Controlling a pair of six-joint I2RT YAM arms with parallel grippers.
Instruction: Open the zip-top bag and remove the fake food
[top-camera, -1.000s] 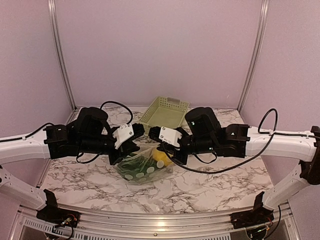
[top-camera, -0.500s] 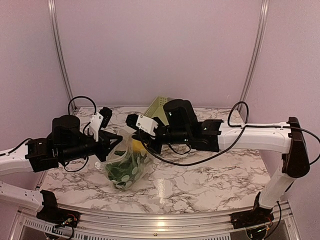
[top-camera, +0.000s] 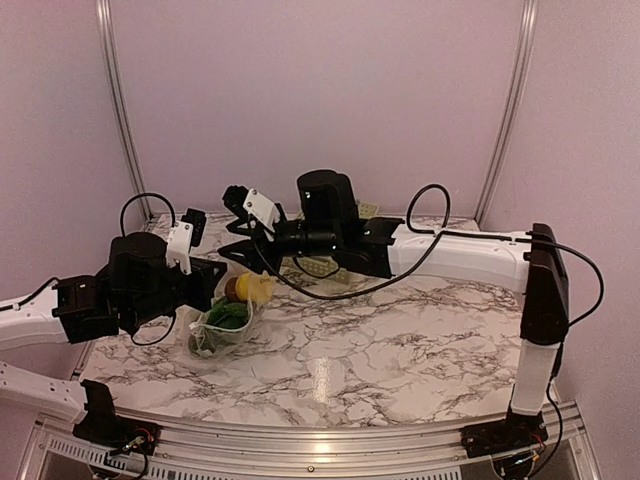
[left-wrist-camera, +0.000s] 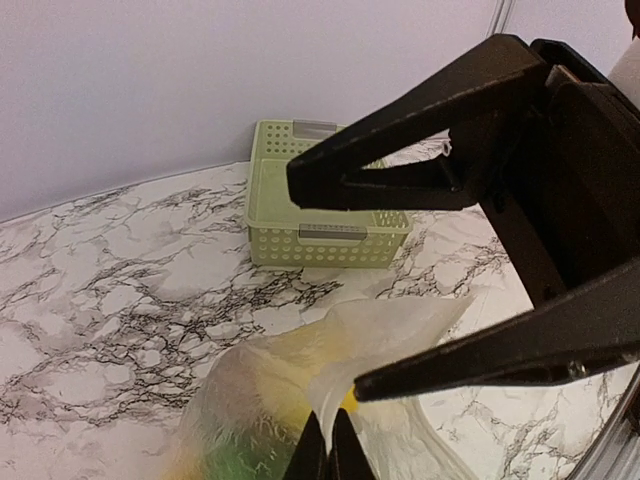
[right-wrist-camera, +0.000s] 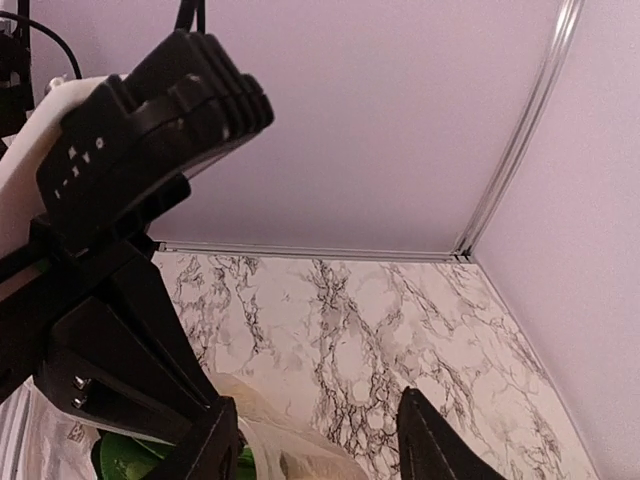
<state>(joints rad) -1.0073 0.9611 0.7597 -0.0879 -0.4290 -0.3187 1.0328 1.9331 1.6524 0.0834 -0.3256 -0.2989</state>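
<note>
The clear zip-top bag (top-camera: 213, 332) sags onto the marble table, its top edge pinched in my left gripper (top-camera: 212, 290), which is shut on it. In the left wrist view the fingertips (left-wrist-camera: 328, 452) clamp a thin fold of the bag (left-wrist-camera: 400, 330). Fake food shows at the bag's mouth: a yellow lemon (top-camera: 256, 288), a small brown piece (top-camera: 233, 288) and green pieces (top-camera: 228, 316). My right gripper (top-camera: 232, 245) hovers just above the bag's mouth, open and holding nothing. In the right wrist view its fingers straddle the bag's rim (right-wrist-camera: 285, 445).
The pale green slotted basket (top-camera: 318, 267) stands behind the bag, mostly hidden by the right arm; it shows, partly covered by a right finger, in the left wrist view (left-wrist-camera: 320, 205). The right arm stretches across the table's middle. Walls close the back and sides.
Both arms have shifted left with the bag. The right gripper has let go of the bag and opened, and the bag now hangs from the left gripper alone.
</note>
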